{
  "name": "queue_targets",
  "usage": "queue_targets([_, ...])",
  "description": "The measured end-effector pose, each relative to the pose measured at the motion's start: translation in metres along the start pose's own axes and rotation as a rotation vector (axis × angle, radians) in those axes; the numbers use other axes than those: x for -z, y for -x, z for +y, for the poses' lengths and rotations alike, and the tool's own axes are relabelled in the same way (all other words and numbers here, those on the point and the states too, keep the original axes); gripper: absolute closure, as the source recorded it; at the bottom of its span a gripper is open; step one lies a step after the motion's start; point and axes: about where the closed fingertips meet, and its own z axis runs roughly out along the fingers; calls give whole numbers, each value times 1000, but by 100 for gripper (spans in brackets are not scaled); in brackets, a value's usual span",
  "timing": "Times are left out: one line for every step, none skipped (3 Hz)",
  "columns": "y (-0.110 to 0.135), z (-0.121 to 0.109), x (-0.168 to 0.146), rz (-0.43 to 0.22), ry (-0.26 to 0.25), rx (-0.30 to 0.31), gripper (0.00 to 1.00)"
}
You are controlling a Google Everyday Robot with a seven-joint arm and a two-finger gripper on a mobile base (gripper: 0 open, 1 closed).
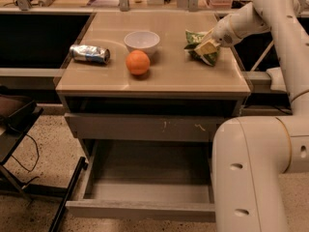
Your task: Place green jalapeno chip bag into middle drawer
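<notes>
Robot's arm (275, 13) is all smooth off-white plastic: fat rounded tubes, slightly glossy, with thin darker seams where the sections meet. The big elbow piece (251, 178) up front has a few small dark round holes (232, 166) sunk into the shell. It narrows toward the pincer (208, 45), which looks pale yellowish and sits over the far right side of the desk (169, 76).
</notes>
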Motion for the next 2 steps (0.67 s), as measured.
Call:
queue_targets([14,6,50,-76,-36,2,100])
queue_targets([24,2,128,-142,-204,-4,100])
